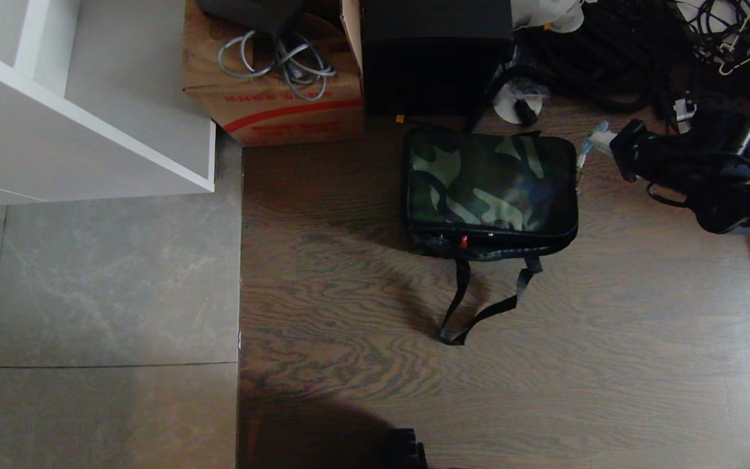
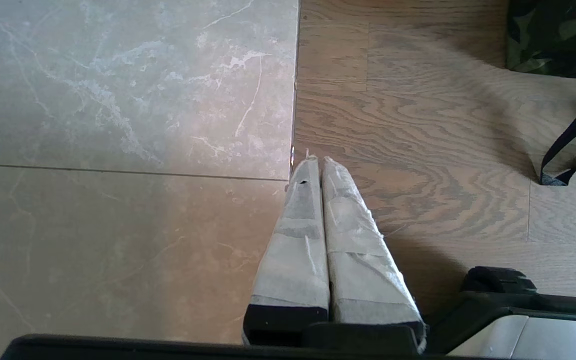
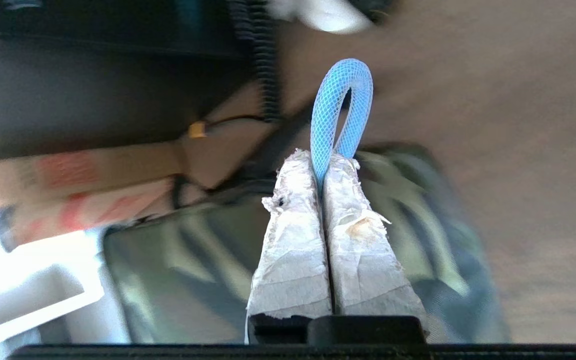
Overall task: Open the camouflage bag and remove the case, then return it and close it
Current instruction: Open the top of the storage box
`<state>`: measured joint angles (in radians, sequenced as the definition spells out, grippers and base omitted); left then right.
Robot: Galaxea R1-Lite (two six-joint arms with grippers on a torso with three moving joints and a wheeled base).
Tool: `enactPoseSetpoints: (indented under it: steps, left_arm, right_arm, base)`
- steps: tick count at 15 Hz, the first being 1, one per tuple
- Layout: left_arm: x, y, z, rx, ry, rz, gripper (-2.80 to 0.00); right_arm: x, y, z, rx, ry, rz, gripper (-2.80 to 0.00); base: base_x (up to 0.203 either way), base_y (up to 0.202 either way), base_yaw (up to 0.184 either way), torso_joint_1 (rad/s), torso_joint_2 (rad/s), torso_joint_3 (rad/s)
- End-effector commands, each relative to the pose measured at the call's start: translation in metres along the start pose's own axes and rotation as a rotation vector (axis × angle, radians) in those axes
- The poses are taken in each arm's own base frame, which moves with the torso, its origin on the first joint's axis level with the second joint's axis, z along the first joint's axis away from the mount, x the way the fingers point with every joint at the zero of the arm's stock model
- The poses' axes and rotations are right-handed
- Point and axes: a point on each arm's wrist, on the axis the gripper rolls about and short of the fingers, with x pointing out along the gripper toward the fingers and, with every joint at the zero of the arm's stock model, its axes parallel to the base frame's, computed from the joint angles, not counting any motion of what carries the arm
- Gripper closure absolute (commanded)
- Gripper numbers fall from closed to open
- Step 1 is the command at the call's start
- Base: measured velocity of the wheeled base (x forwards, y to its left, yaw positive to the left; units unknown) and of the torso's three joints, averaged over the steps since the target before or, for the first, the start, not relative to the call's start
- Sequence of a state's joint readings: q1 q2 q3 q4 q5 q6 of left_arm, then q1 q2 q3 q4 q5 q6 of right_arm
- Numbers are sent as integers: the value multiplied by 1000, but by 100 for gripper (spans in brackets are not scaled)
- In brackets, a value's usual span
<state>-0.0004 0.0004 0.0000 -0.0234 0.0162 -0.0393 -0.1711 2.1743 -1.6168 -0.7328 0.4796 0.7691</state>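
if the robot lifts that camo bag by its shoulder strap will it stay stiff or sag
The camouflage bag probably keeps its boxy shape: its top lies flat with squared corners. The shoulder strap lies limp and looped on the floor, so it should give slack first. The hanging bag may then tilt.

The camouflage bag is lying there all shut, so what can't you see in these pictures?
- Case: not visible in any view; the closed camouflage bag shows nothing of its inside.
- Where the blue mesh loop attaches: right wrist view, hidden behind the right gripper, jaws shut on it.
- Bag's zipper: right wrist view, blurred.
- Tall black box: head view, top cut off by the edge.
- Left gripper: only in its wrist view.
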Motion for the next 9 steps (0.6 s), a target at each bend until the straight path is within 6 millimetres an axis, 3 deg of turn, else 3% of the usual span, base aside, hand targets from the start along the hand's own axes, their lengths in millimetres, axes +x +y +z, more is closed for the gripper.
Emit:
enactPoseSetpoints:
  steps: [1, 9]
  left_arm:
    - [1, 0, -3, 0, 10, 2, 0]
    - [1, 0, -3, 0, 9, 1, 0]
  right_arm:
    - [-1, 8, 7, -37, -40, 70, 0]
    - [14, 4, 5, -200, -126, 202, 0]
  base:
    - [0, 0, 0, 0, 0, 0]
    - [0, 0, 0, 0, 0, 0]
